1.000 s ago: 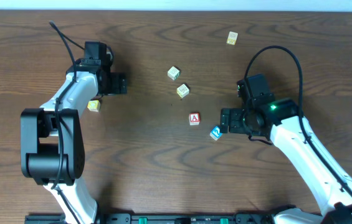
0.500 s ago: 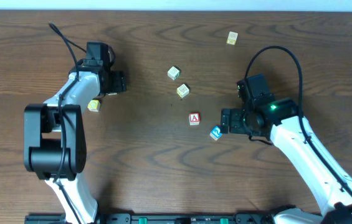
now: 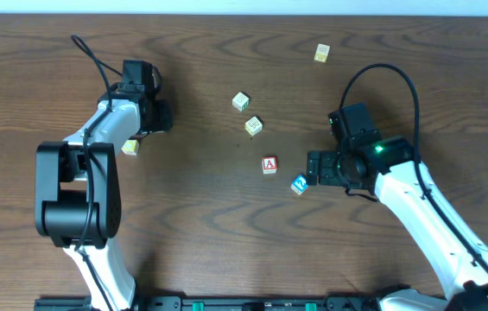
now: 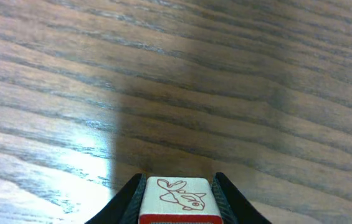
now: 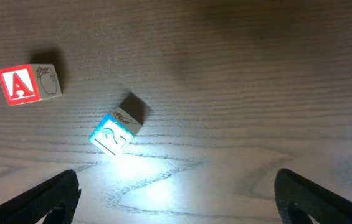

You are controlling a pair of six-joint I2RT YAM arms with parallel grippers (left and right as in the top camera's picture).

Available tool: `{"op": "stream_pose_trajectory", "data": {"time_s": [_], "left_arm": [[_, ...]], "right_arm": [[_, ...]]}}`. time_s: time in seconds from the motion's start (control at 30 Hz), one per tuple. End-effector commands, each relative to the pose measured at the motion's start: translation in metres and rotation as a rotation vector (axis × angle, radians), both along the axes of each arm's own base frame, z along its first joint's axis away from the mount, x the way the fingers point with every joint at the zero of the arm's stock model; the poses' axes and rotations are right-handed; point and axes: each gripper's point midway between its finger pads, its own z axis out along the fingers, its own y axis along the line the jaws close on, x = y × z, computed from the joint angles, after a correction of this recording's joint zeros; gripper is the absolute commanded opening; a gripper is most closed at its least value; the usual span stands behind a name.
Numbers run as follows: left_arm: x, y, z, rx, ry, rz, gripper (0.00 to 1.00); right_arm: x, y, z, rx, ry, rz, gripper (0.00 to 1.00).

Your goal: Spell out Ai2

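Observation:
In the left wrist view my left gripper (image 4: 179, 200) is shut on a wooden block (image 4: 177, 193) with a red fish drawing on top and a red-edged face toward the camera; no letter on it can be read. Overhead, that gripper (image 3: 162, 117) is at the left of the table. The red A block (image 3: 269, 164) (image 5: 20, 84) lies mid-table, and the blue 2 block (image 3: 299, 184) (image 5: 116, 132) lies tilted just right of it. My right gripper (image 3: 313, 169) (image 5: 177, 200) stands wide open, right beside the 2 block, holding nothing.
Two cream blocks (image 3: 241, 102) (image 3: 254, 126) lie above the A block, and another (image 3: 322, 53) sits near the far edge. A yellow block (image 3: 129, 147) lies beside the left arm's forearm. The table is dark wood.
My left gripper's jaws have closed from wide open onto the fish block. The right arm and the loose blocks have not moved.

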Motion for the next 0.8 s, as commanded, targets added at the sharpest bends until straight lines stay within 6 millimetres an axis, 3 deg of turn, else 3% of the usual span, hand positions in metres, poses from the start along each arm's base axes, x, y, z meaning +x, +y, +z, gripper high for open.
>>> {"op": "stream_pose_trajectory", "data": {"time_s": [0.0, 0.23, 0.43, 0.53, 0.77], "left_arm": [[-0.009, -0.007, -0.006, 0.029, 0.04, -0.101, 0.26], [-0.018, -0.027, -0.008, 0.087, 0.058, -0.328, 0.26], [-0.033, -0.078, -0.008, 0.099, 0.041, -0.721, 0.3], [-0.042, -0.106, -0.008, 0.106, 0.016, -0.927, 0.38], [-0.056, -0.139, -0.008, 0.168, -0.017, -1.196, 0.39]], "right_arm": [[0.0, -0.004, 0.002, -0.025, -0.015, -0.014, 0.99], [0.002, -0.005, 0.002, -0.028, -0.021, -0.015, 0.99], [0.002, -0.009, 0.002, -0.051, -0.028, -0.021, 0.99], [0.003, -0.009, 0.003, -0.052, -0.028, -0.02, 0.99], [0.003, -0.011, 0.003, -0.067, -0.033, -0.018, 0.99]]}}
